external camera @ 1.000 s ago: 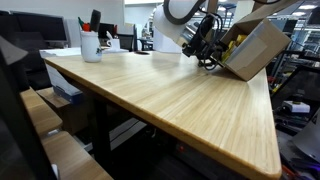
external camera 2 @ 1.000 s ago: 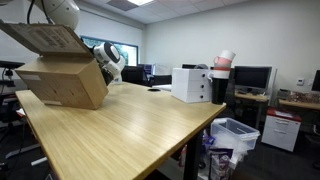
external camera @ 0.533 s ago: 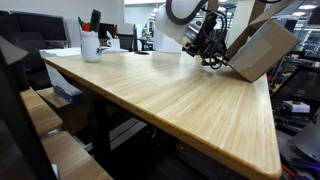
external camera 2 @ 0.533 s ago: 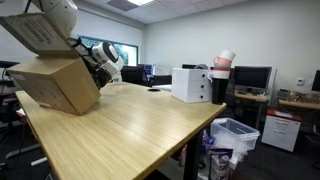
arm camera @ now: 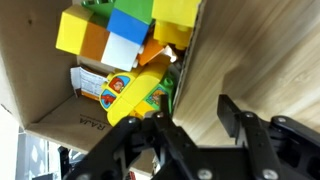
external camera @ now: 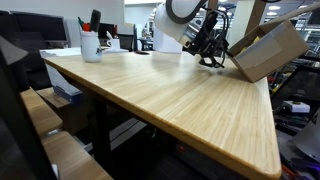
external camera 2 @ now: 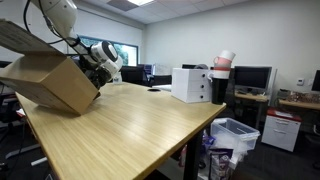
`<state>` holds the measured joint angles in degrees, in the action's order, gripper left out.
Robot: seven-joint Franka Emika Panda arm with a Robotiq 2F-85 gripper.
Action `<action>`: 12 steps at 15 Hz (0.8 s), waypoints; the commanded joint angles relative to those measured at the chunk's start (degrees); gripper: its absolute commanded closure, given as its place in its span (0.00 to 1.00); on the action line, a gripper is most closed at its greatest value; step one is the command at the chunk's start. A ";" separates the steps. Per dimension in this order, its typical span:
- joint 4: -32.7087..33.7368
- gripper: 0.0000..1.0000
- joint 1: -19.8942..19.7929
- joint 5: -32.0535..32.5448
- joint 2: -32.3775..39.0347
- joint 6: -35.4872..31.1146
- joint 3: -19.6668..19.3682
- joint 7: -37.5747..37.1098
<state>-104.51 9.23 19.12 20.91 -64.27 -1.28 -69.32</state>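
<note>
A brown cardboard box (external camera: 265, 50) stands tilted on one lower edge at the far end of the wooden table (external camera: 170, 100); it shows in both exterior views (external camera 2: 50, 85). My gripper (external camera: 212, 45) (external camera 2: 95, 62) is right against the box's open side. In the wrist view the gripper (arm camera: 195, 98) is open, with bare table wood between the fingers. One finger lies at the box's rim (arm camera: 185, 60); the other is over the table. Inside the box (arm camera: 50, 80) lie several coloured toy blocks (arm camera: 110, 35) and a yellow toy with a face (arm camera: 135, 90).
A white cup of pens (external camera: 91, 45) stands at a far corner of the table. A white boxy set of drawers (external camera 2: 192, 84) sits on the table (external camera 2: 130, 130). Monitors (external camera 2: 250, 77) and a bin (external camera 2: 235, 135) stand beyond the table's edge.
The box has settled back a little towards upright, with the gripper opening and hardly moving at the open side.
</note>
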 commanded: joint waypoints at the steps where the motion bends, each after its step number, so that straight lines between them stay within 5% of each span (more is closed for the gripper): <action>1: -0.01 0.49 -0.70 1.66 -1.55 1.40 0.93 4.05; 2: 0.27 0.63 -0.71 1.78 -1.52 1.57 0.98 4.53; 4: 0.39 0.68 -0.75 1.74 -1.69 1.49 1.04 5.16; 9: 1.22 1.00 -0.86 1.10 -1.66 0.99 1.12 6.35; 12: 2.20 1.00 -1.15 0.92 -1.04 1.63 1.22 9.34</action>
<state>-102.54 9.21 19.59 20.60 -63.28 -0.94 -64.83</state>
